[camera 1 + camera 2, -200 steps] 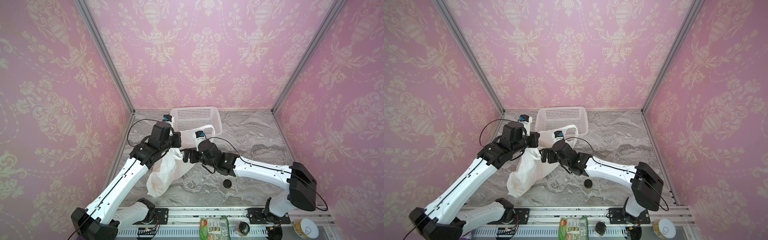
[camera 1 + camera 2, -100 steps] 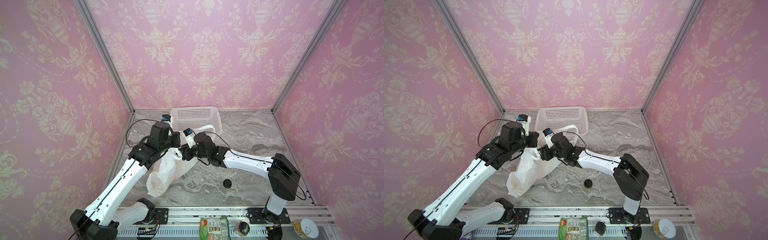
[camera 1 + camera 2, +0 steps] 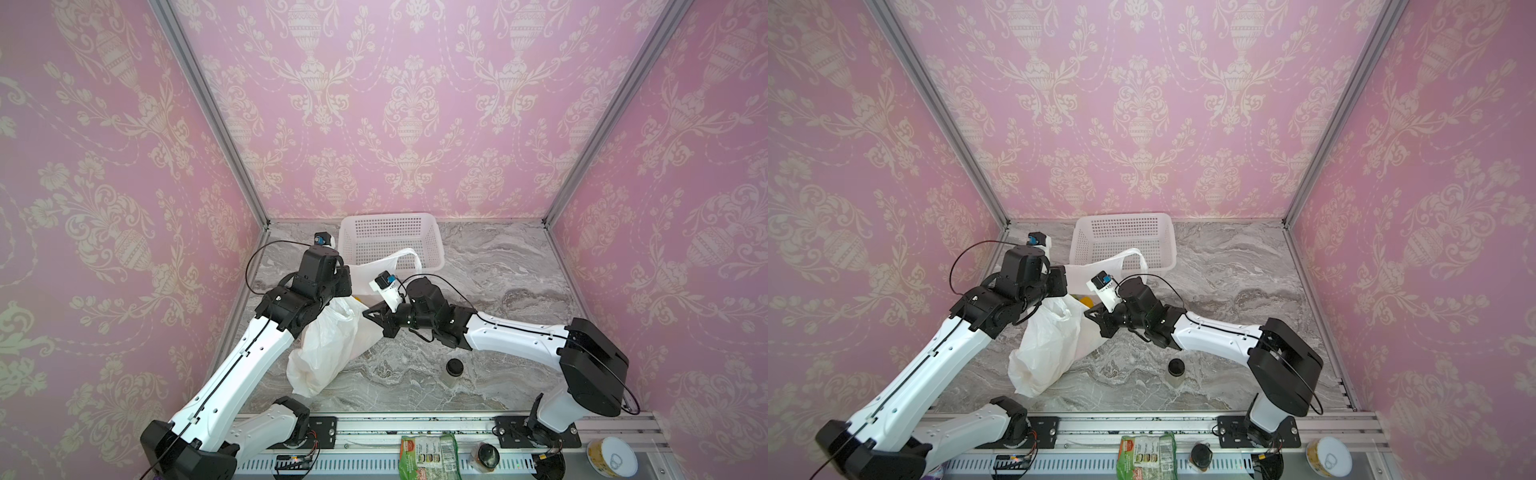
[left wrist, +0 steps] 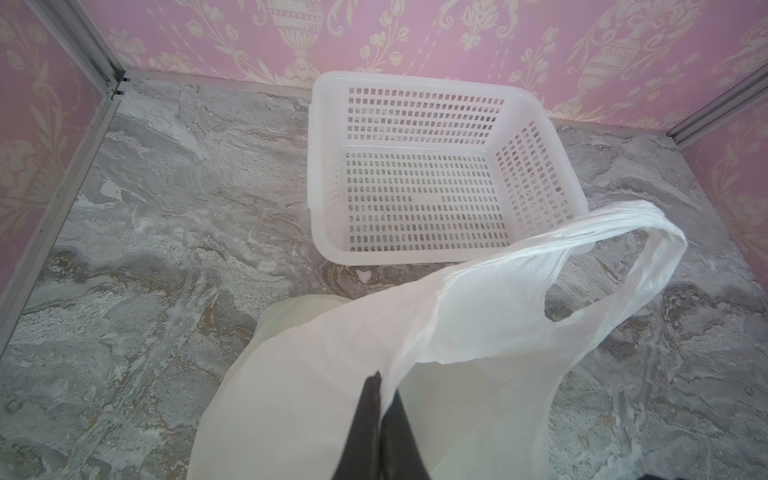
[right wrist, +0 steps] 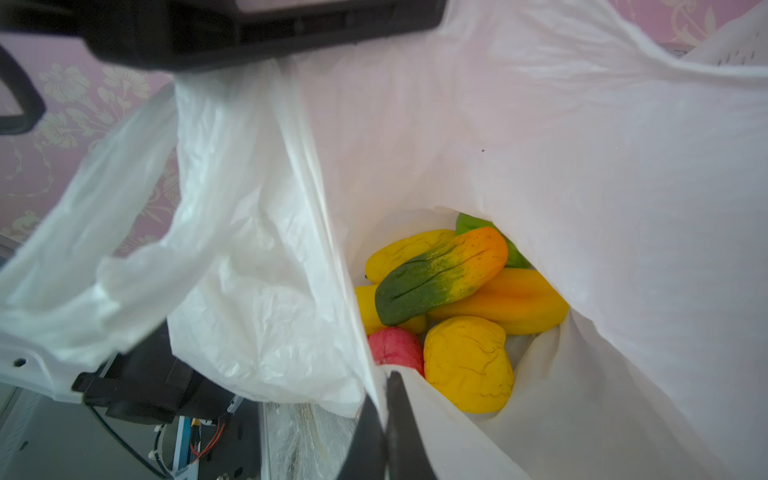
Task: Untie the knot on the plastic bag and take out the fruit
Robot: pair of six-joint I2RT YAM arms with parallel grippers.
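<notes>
- The left gripper (image 4: 383,392) is pinching the plastic bag (image 3: 328,353), jaws closed on its edge.
- The right gripper (image 5: 384,392) is apparently clamping the opposite rim.
- The fruit (image 5: 449,299) is lying inside the open bag, near the basket (image 3: 388,217).

The plastic bag (image 3: 328,345) (image 3: 1046,345) is thin, crinkly, translucent white. Its lower end slumps on the marble-patterned bench (image 3: 498,291), left of the middle and nearer the front edge, while its upper part rises toward the back. The knot is undone: the mouth gapes open and the two handle loops are apart, one (image 4: 623,220) arching up and backward, the other (image 5: 104,232) drooping limp at the side.

The fruit (image 5: 453,303) lies heaped deep inside the bag. A green-to-orange striped piece (image 5: 440,276) lies slantwise on top, over an orange mango (image 5: 511,301), a wrinkled yellow piece (image 5: 467,361), a pink-red round one (image 5: 395,349), more yellow pieces and a green one (image 5: 473,222).
</notes>
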